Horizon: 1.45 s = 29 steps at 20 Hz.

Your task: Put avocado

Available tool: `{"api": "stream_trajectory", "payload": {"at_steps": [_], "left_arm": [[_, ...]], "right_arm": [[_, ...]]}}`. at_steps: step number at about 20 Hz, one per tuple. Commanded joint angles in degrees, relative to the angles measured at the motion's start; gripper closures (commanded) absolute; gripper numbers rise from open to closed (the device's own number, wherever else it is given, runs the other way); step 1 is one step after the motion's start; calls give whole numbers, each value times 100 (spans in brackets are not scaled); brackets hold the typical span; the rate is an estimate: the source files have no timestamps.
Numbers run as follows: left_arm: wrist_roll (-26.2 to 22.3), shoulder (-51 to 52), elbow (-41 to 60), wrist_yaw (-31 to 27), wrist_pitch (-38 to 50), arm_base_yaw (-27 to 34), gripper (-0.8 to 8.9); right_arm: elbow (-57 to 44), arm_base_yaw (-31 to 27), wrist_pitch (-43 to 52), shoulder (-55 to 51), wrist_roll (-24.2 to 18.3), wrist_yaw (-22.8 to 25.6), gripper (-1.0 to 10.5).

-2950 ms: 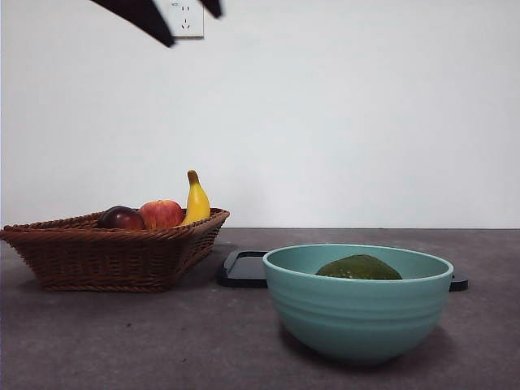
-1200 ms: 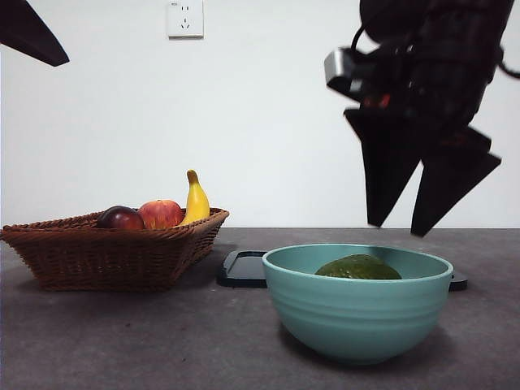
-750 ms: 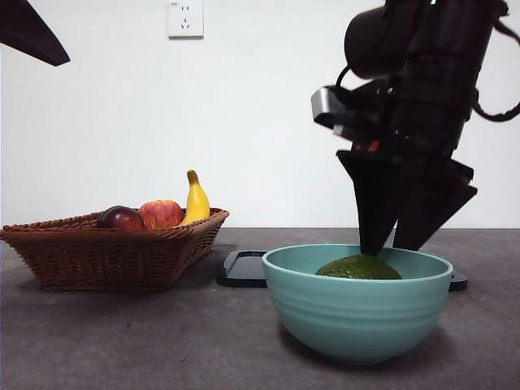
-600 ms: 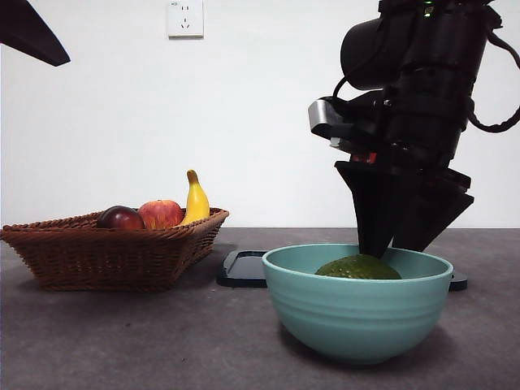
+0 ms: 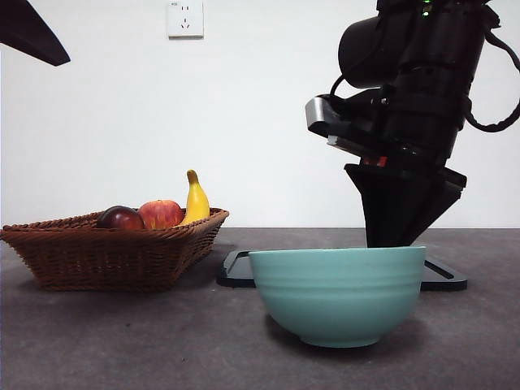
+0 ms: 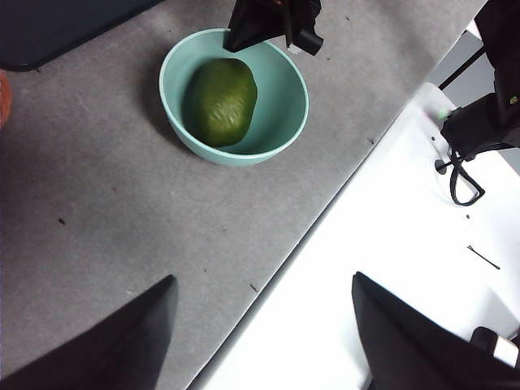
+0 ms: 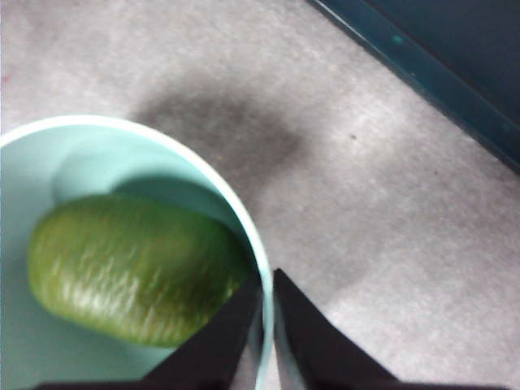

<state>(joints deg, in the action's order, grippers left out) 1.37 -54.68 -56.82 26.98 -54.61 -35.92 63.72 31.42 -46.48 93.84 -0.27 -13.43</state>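
I see the right gripper [image 7: 266,325] pinching the bowl [image 5: 337,292] rim; the avocado [image 7: 134,268] lies inside, beside my fingers. The bowl has tilted and shifted left. Left gripper [image 6: 264,325] waits, spread apart.

A lab-like test bench: bare white wall [image 5: 268,114], wall socket [image 5: 185,18], grey tabletop [image 5: 130,341].

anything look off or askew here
Yes: the right gripper is shut on the rim of the teal bowl, one jaw inside, one outside, not on the avocado. In the front view the bowl looks tilted, its opening turned away, so the avocado inside is hidden there.
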Motion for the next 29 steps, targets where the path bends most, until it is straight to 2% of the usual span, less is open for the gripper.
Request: {"api": "stream_trajectory", "payload": {"at_steps": [1,5,11,17,22,29], "left_arm": [[-68,-31,-55,28,55,-46,471],[-70,-31,-55,28,76,-48,471],[-68,-31,-55,28,72,-48,471],[-68,-31,-55,28,59,-48,471],[-68,-31,-55,26,61,-48,471],[-68,-31,-55,26,55,-48,471]], "right_arm": [[138,76,85,-155,15,-4,936],[273,15,72,-297,118,35,936],[822,-262,173,-221,146,450,936],[1985,-960,138,647,133,426,936],[2813,-1257,214,1698,133,428,936],[2863,-1285,485,2114,131,435,936]]}}
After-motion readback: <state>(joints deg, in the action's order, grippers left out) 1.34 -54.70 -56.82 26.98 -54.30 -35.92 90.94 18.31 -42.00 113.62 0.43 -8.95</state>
